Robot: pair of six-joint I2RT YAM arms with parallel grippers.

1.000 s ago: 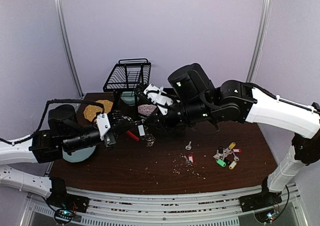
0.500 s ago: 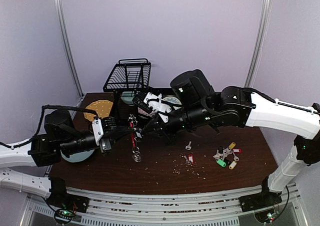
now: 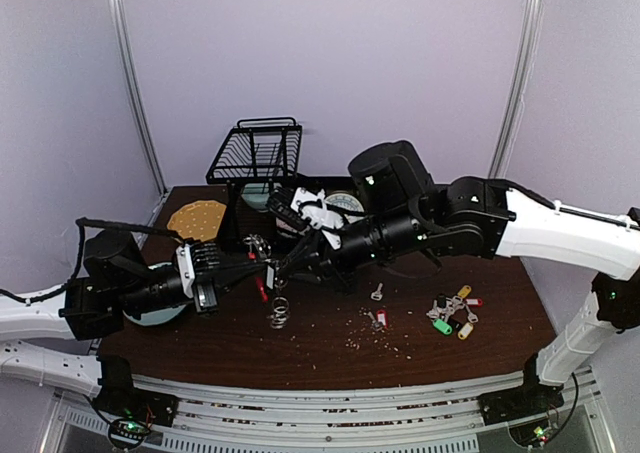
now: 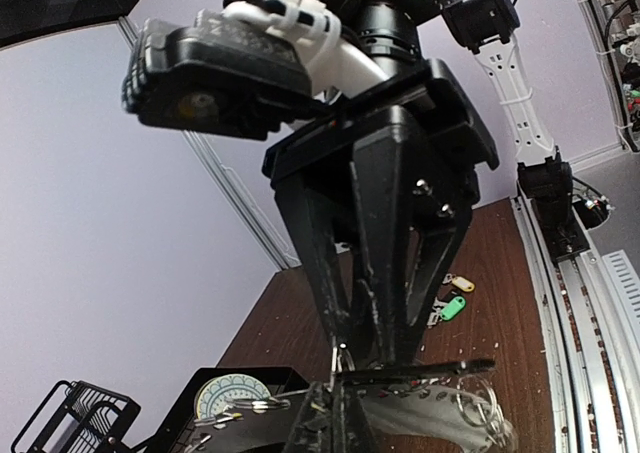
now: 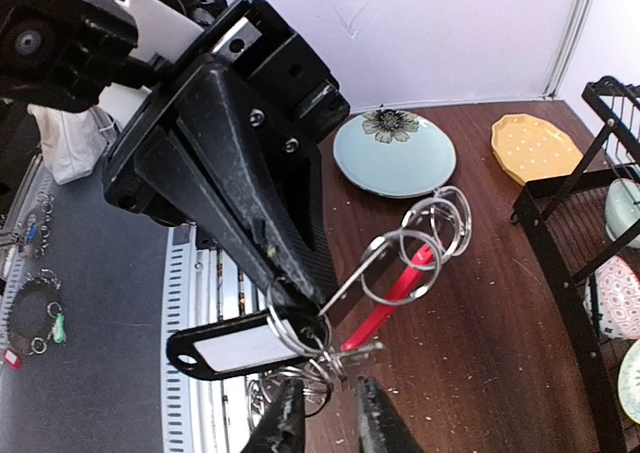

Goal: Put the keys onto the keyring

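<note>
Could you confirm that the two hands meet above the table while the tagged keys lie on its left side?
Not quite: the top external view shows the tagged keys on the table's right side. The left hand and right hand do meet above it.

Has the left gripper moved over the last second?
Yes. The left gripper has drawn back down-left in the top view, away from the wire rack.

Reaches with the left arm (image 3: 140, 291) low and level toward the middle, jaws pinched shut. Comes in with the right arm (image 3: 540, 223) from the opposite side, angled downward, jaws narrowed almost closed, tips meeting those of the left.
</note>
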